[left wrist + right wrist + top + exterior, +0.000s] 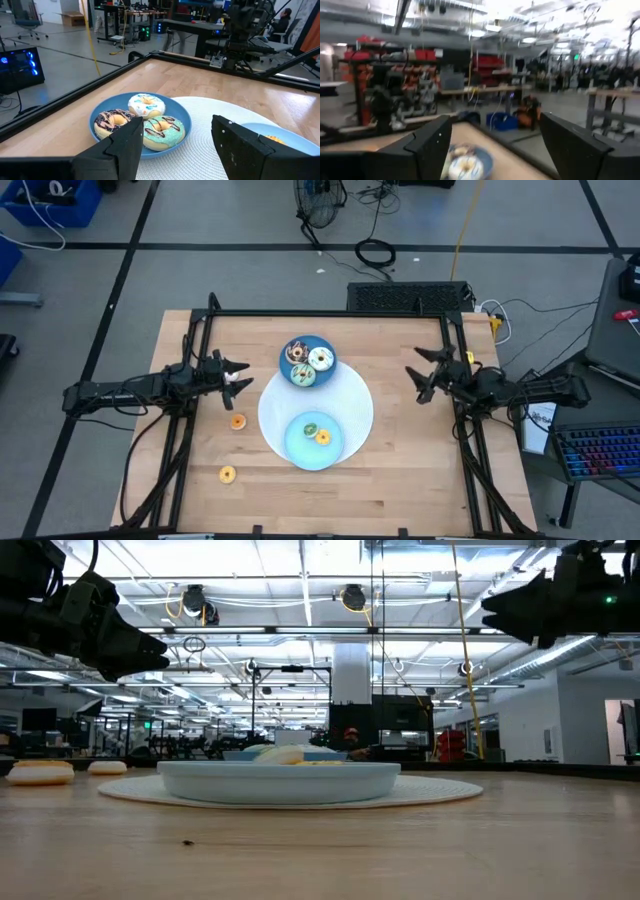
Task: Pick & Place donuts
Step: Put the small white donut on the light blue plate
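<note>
Three larger donuts lie on a dark blue plate point(308, 362): a chocolate-sprinkled donut point(114, 121), a white-frosted donut point(146, 105) and a teal donut point(162, 130). A light blue plate point(313, 450) holds a tiny green donut point(310, 429) and a tiny orange donut point(323, 437). Two more tiny donuts lie on the table, one orange point(237, 421) and one yellow-orange point(227, 474). My left gripper point(243, 377) hovers open to the left of the dark plate. My right gripper point(416, 375) hovers open at the table's right, raised and clear of everything.
Both plates rest on a round white mat point(352, 405) at the table's middle. Black frame rails point(330, 313) run along the far edge and both sides. Bare wood lies along the near edge and between the mat and my right gripper.
</note>
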You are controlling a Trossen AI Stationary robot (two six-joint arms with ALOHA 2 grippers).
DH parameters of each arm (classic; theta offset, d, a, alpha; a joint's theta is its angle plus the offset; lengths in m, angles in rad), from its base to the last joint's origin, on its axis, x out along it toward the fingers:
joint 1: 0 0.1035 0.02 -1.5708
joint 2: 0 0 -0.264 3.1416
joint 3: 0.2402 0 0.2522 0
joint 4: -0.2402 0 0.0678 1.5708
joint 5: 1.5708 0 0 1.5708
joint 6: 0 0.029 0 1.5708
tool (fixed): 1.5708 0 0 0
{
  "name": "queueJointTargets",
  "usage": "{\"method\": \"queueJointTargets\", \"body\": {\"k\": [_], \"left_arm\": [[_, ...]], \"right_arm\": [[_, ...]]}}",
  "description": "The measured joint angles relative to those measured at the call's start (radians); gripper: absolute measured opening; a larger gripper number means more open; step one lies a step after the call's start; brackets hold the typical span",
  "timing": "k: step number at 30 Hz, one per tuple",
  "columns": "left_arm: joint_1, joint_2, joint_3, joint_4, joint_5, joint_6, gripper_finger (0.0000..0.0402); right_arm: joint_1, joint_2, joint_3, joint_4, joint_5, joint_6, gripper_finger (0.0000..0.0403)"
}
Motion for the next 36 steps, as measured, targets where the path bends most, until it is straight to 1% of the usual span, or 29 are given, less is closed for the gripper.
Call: {"method": "queueJointTargets", "body": {"k": [3, 8, 12, 14, 22, 33, 36], "left_arm": [[0.0, 0.0, 0.0, 0.0, 0.0, 0.0, 0.0235], [0.0, 0.0, 0.0, 0.0, 0.0, 0.0, 0.0234], [0.0, 0.0, 0.0, 0.0, 0.0, 0.0, 0.0234], [0.0, 0.0, 0.0, 0.0, 0.0, 0.0, 0.0235], [0.0, 0.0, 0.0, 0.0, 0.0, 0.0, 0.0234], [0.0, 0.0, 0.0, 0.0, -0.001, 0.002, 0.0234], [0.0, 0.0, 0.0, 0.002, -0.008, 0.03, 0.0235]], "right_arm": [[0.0, 0.0, 0.0, -0.086, -0.09, 0.059, 0.0288], [0.0, 0.0, -0.001, -0.19, -0.322, 0.124, 0.0287], [0.0, 0.001, -0.001, -0.267, -0.554, 0.093, 0.0287], [0.0, 0.001, -0.001, -0.279, -0.62, 0.085, 0.0289], [0.0, 0.003, -0.002, -0.349, -0.618, 0.096, 0.0288], [0.0, 0.004, -0.002, -0.343, -0.618, 0.093, 0.0288], [0.0, 0.004, -0.002, -0.343, -0.618, 0.093, 0.0288]]}}
